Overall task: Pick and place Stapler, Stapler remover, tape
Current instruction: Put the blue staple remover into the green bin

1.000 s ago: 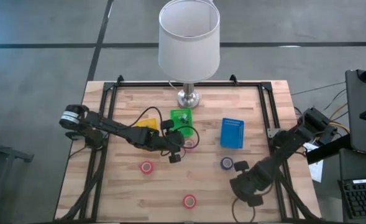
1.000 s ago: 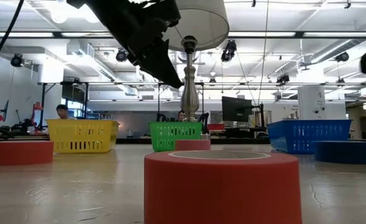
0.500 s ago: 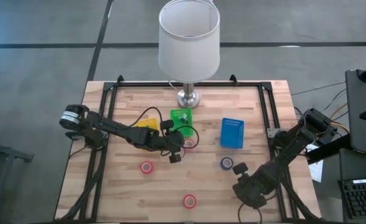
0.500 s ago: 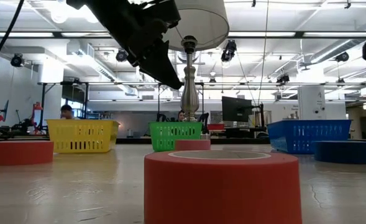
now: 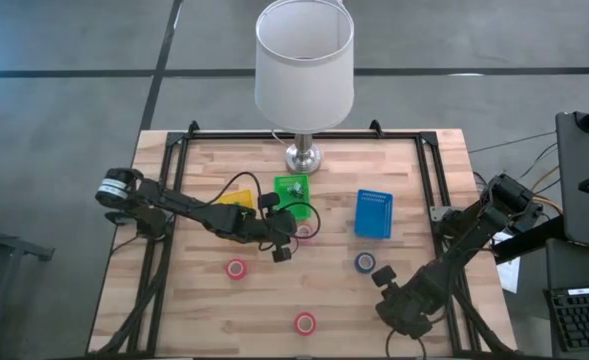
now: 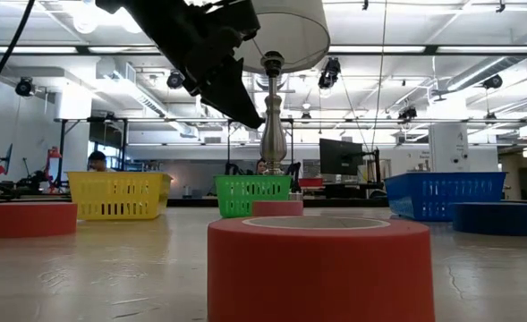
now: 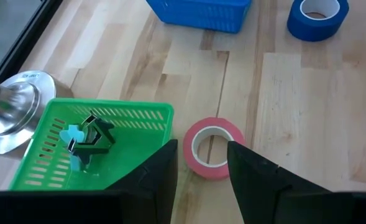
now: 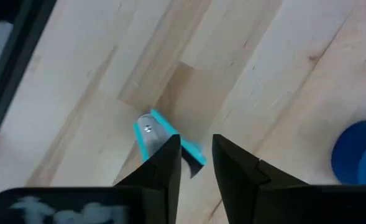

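The right claw (image 5: 385, 281) has drawn back, fingers apart; stapler remover (image 7: 88, 135) in green basket (image 7: 133, 112).

A large open lab or workshop hall: exposed ceiling ducts (image 6: 129, 76) and long strip lights (image 6: 406, 49) run overhead, a monitor (image 6: 339, 157) and seated people (image 6: 91, 161) show far behind, and the wooden tabletop (image 5: 204, 300) sits within a black metal frame (image 5: 169, 160).
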You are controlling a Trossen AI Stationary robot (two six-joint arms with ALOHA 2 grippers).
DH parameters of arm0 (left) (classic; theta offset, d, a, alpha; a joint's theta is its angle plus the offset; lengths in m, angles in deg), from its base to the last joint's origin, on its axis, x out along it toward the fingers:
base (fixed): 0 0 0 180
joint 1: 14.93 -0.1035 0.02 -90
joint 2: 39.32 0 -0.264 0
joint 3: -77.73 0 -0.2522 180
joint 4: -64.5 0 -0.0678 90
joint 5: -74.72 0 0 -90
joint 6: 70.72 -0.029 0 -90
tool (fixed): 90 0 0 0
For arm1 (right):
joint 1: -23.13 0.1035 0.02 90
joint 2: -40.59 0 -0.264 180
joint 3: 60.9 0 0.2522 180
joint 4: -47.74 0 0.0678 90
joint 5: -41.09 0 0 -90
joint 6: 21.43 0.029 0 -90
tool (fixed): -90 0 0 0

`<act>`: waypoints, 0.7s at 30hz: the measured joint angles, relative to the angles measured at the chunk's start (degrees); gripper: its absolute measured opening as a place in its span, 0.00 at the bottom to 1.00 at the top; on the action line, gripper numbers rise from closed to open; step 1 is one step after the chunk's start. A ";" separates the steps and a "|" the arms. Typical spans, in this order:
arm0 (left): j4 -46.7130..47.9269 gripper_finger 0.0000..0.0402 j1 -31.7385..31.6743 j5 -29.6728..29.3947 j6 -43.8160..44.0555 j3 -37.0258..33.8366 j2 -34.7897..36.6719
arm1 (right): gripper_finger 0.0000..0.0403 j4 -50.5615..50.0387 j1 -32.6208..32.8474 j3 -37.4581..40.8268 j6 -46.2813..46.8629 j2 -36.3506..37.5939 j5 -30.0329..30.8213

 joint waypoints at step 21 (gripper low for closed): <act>-0.19 0.35 0.00 0.01 0.69 0.00 0.00 | 0.39 0.46 0.50 0.06 -3.69 -5.62 -0.48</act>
